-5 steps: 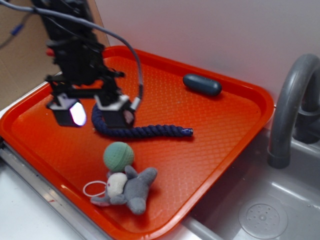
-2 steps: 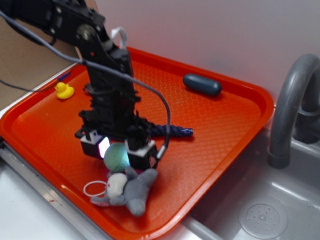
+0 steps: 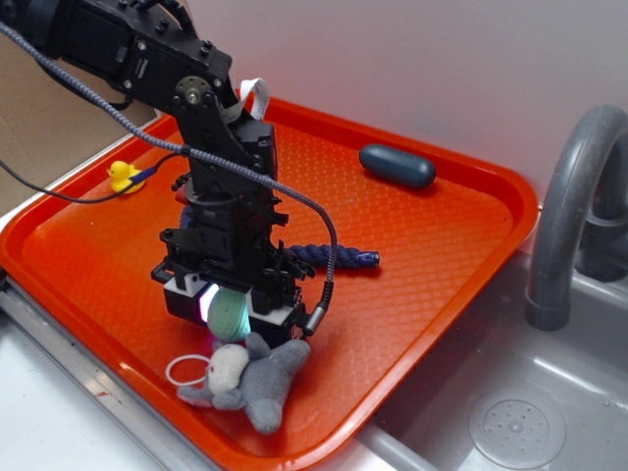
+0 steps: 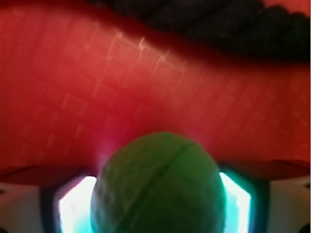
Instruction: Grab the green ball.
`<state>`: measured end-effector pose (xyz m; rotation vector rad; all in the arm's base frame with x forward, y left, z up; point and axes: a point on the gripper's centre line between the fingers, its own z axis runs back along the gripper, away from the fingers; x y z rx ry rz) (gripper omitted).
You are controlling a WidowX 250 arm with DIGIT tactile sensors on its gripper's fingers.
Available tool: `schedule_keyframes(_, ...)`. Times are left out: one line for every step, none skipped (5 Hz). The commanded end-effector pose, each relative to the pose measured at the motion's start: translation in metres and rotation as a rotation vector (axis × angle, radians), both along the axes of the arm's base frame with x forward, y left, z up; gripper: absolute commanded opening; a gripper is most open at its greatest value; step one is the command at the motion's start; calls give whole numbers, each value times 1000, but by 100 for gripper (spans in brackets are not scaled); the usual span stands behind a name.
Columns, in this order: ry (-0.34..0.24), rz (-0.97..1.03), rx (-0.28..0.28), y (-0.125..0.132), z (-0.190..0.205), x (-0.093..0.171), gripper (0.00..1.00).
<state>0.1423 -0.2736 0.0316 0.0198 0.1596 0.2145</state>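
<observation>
The green ball [image 3: 229,312] sits low on the front part of the orange tray [image 3: 432,255], touching the grey plush toy [image 3: 257,373] in front of it. My gripper [image 3: 232,306] has come down over the ball, with a lit finger pad on each side. In the wrist view the ball [image 4: 158,187] fills the space between the two glowing pads [image 4: 73,206], and its seam runs diagonally. My gripper [image 4: 155,208] is closing on the ball, which still rests at tray level.
A dark blue rope [image 3: 324,257] lies just behind the gripper and shows in the wrist view [image 4: 218,24]. A dark capsule [image 3: 396,165] lies at the tray's back. A yellow duck [image 3: 122,177] stands far left. A white ring [image 3: 184,370] lies by the plush. A grey faucet [image 3: 569,216] and sink are on the right.
The gripper moved mostly straight down over the ball. In the last half second it sank lower and its fingers began closing toward the ball's sides.
</observation>
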Motion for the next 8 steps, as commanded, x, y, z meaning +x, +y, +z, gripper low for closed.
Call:
schedule_keyframes(-246,14,-153,48,70,27,0)
schedule_keyframes(-323,-15,-209,89,95,44,0)
schedule_keyframes(-355,-79,-206,122,122,54,0)
schedule_keyframes(-431,-99,-200,148,153,56,0)
schedule_keyframes(-527,-72,-196,175,189,51,0)
schedule_keyframes(-588,20,-198,193,206,50,0)
schedule_keyframes(-630,184,-174,207,213,47,0)
schedule_keyframes(-607,127,-206,209,208,50,0)
